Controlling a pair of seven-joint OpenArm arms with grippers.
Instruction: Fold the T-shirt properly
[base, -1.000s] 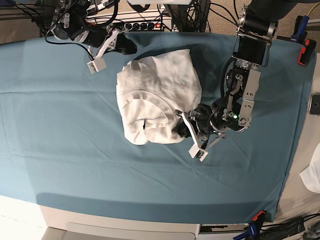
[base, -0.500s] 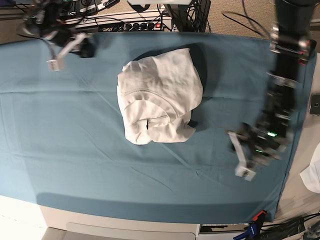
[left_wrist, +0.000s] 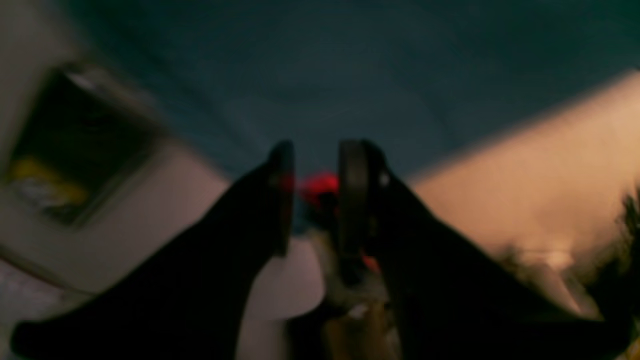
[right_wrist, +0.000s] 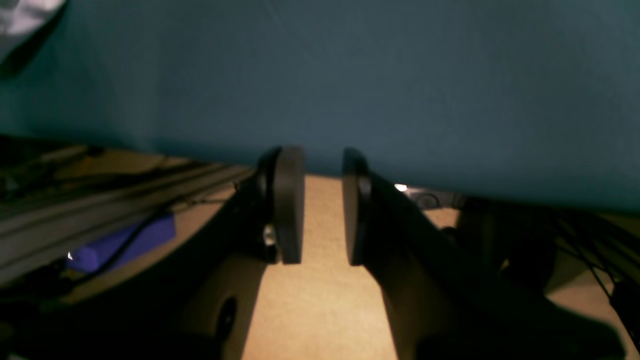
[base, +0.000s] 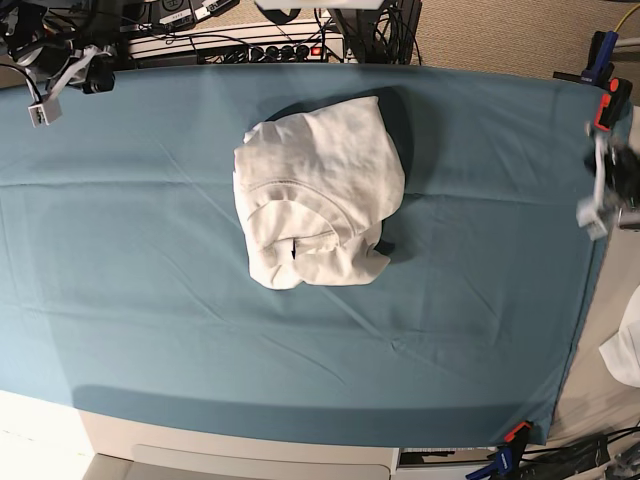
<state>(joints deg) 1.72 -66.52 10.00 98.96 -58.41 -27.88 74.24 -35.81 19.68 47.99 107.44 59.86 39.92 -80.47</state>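
Observation:
The white T-shirt (base: 318, 195) lies in a rounded, folded bundle in the middle of the teal table cloth (base: 150, 260), with no gripper touching it. My left gripper (base: 598, 198) hangs blurred at the table's right edge, far from the shirt. In the left wrist view the left gripper (left_wrist: 314, 167) has a narrow gap between its fingers and holds nothing. My right gripper (base: 45, 92) is at the back left corner. Seen from the right wrist, the right gripper (right_wrist: 322, 200) is open and empty above the cloth's edge.
A red clamp (base: 612, 100) and a blue clamp (base: 600, 50) grip the cloth's back right corner. More clamps (base: 512, 435) sit at the front right. A white cloth scrap (base: 625, 350) lies off the right edge. A power strip and cables (base: 250, 45) run along the back.
Both arms have drawn away from the T-shirt, the left to the right table edge and the right to the back left corner. Both grippers went from shut to open. The shirt stayed put.

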